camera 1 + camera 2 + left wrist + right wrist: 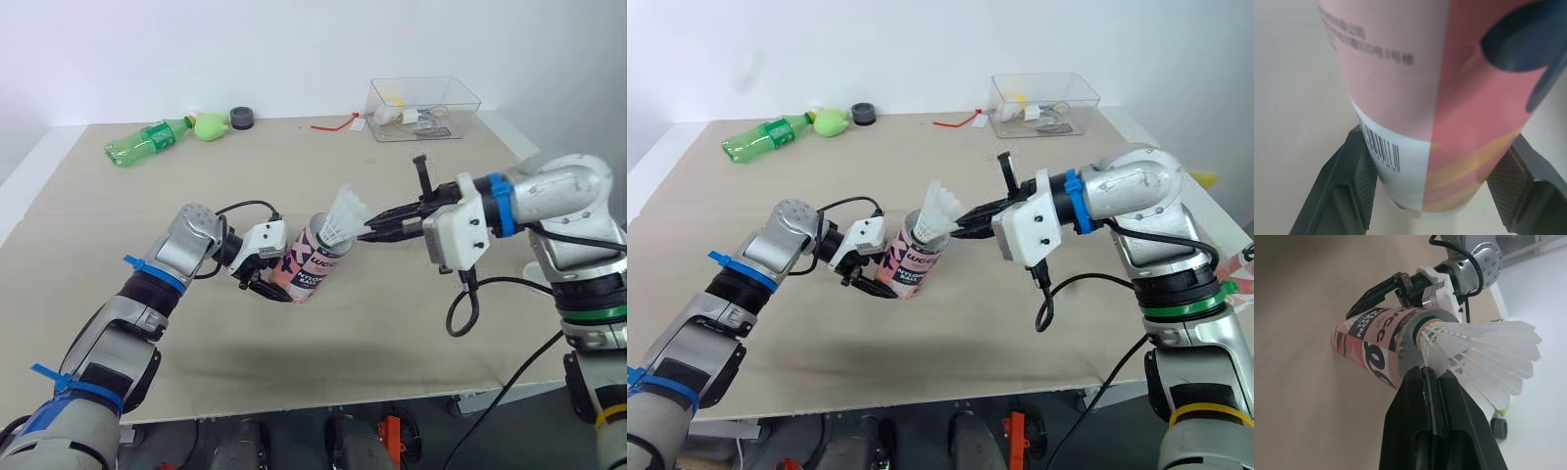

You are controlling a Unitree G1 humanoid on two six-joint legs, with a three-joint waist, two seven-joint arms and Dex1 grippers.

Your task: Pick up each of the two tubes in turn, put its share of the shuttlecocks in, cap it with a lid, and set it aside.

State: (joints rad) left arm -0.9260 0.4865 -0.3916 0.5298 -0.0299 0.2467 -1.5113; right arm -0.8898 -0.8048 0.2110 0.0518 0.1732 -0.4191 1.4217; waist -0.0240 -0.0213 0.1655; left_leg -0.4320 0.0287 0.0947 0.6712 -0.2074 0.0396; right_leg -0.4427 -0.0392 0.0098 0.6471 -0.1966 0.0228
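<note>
From the head camera, my left gripper (272, 286) is clamped around the lower part of the pink tube (312, 262), which sits near the middle of the table (411, 338), leaning with its open mouth up and toward my right arm. I cannot tell whether its base touches the board. My right gripper (375, 233) comes in level from the right, pinching a white shuttlecock (343, 213) whose base sits at the tube's rim, feathers outside. There is bare board on every side of the tube, and the near edge is well apart from it. The clutter lines the far edge: a green bottle (147, 140), a small black round piece (242, 117) and a clear box (423, 108) at the far right corner.

From the left wrist, both pads (1364, 178) press the tube, the left on its white barcode panel and the right on its striped pink part, just above its lower rim, with plain table behind.

From the right wrist, the fingers (1432, 396) are pressed together on the shuttlecock's skirt close to its green-banded base, which meets the tube's mouth. The left gripper grips the tube from the far side, apart from my fingertips.
</note>
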